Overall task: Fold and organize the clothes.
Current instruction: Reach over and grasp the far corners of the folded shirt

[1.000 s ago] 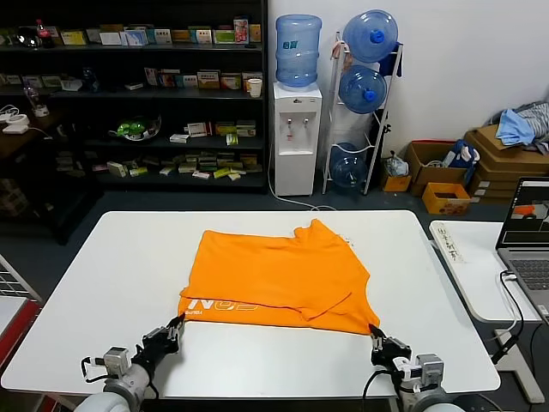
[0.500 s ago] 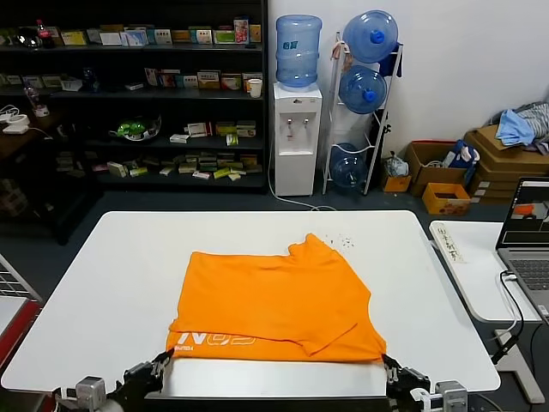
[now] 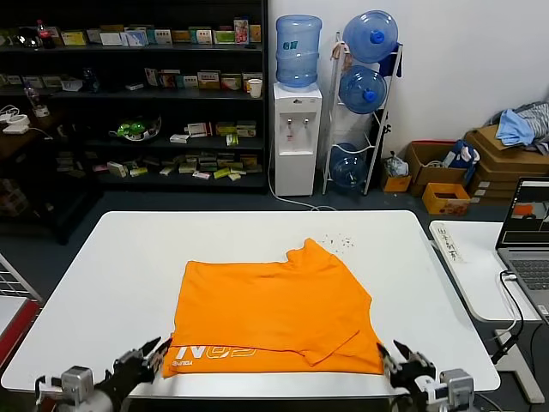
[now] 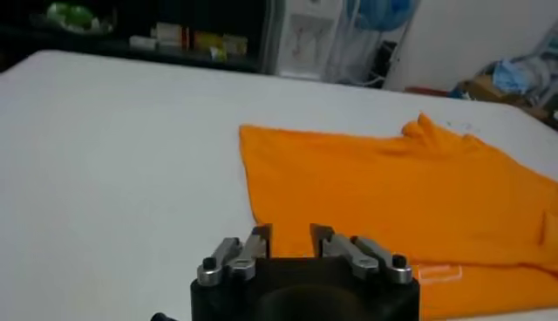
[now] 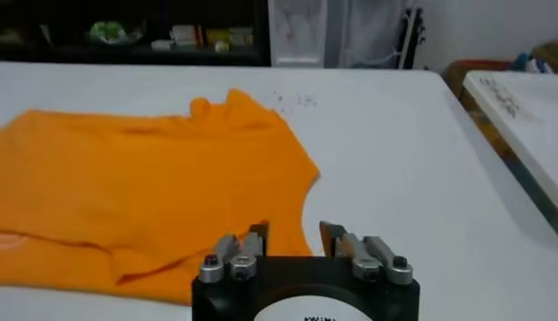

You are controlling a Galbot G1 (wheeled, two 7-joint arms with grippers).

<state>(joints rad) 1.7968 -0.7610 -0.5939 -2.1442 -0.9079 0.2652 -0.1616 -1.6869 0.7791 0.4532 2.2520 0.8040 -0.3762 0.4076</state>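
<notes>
The left gripper (image 4: 289,247) had a black housing carrying silver metal fingers (image 4: 255,245) fastened by dark screws. The right gripper (image 5: 292,242) matched it (a white round plate showed on its housing).

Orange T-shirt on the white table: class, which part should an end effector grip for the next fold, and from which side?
Grip the orange T-shirt at its far-left corner and near the collar, coming in from the robot's side of the white table. The lettered hem lies flat and straight along the near edge, closest to both arms.
</notes>
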